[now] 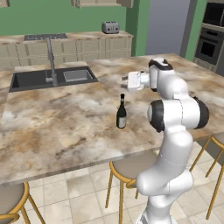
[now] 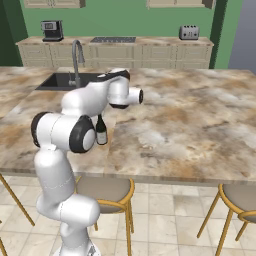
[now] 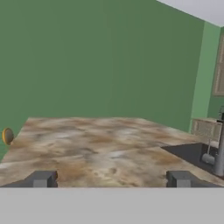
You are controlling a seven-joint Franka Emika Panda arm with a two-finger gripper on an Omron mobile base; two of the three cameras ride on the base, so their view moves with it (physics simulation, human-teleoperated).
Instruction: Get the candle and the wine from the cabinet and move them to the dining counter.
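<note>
Wine [image 1: 121, 113] stands upright on the dining counter [image 1: 65, 127], your bench for this job, well in from the near overhanging edge. You can see its dark glass, pale label and black cap in the left base view; in the right base view the bottle [image 2: 101, 131] is partly hidden behind the arm's dark elbow joint.

Your end effector [image 1: 124, 80] hangs above the bench, beyond and slightly to the right of the bottle as the left base view shows it, higher than the cap and apart from it. It points sideways towards the sink [image 1: 52, 78] and the tall grey faucet [image 1: 51, 61]. Nothing is between its fingers [image 3: 41, 178]: in the hand view the two tips stand wide apart, with bare marbled stone and the green wall [image 3: 100, 57] between them.

Along the near edge you have round stools [image 2: 107, 192] with yellow legs tucked under the overhang. On the far worktop sits a toaster [image 1: 110, 27].
</note>
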